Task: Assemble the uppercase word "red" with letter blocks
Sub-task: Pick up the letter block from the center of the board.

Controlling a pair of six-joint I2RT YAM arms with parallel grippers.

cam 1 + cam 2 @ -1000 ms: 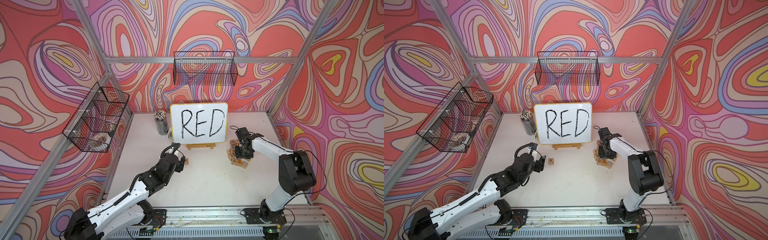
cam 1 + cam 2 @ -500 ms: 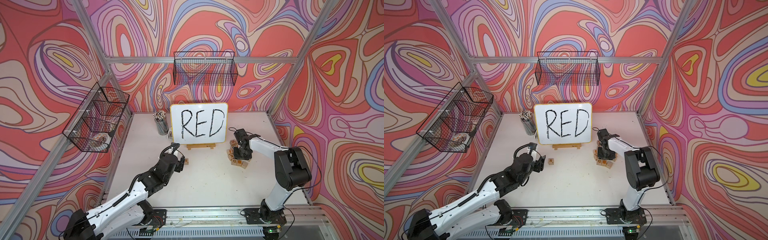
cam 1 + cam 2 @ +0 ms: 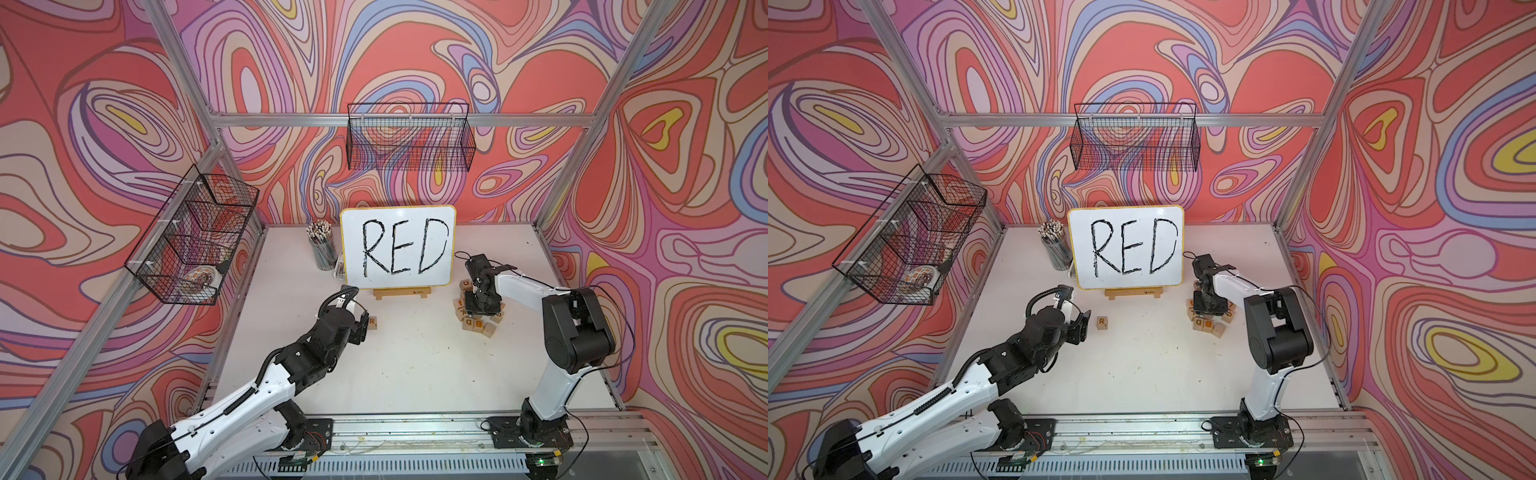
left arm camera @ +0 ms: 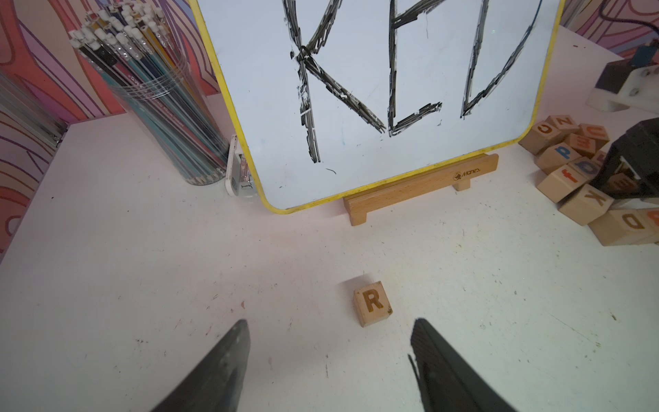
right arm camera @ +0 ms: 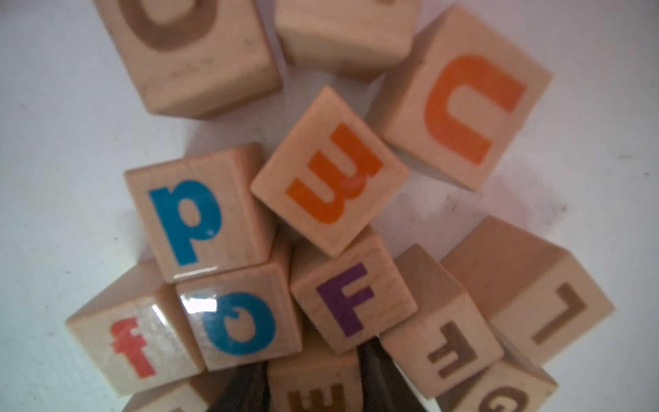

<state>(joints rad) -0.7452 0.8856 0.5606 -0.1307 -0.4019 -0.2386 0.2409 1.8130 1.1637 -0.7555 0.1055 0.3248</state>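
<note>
Left gripper [image 4: 330,324]: jaws apart, nothing between them. It hangs over the table [image 3: 415,374]. The R block [image 4: 372,307] stands alone just ahead of the fingertips [image 4: 235,342], untouched, letter facing up. In both top views the R block lies in front of the whiteboard [image 3: 397,249], near its left corner.

Right gripper [image 5: 310,356]: lowered into the pile of blocks [image 4: 567,153] to the right of the whiteboard. Its jaws are open around the E block [image 5: 313,390], one finger on each side.

The D block [image 4: 631,221] lies at the near edge of that pile, brown letter showing, touching neighbouring blocks.
</note>
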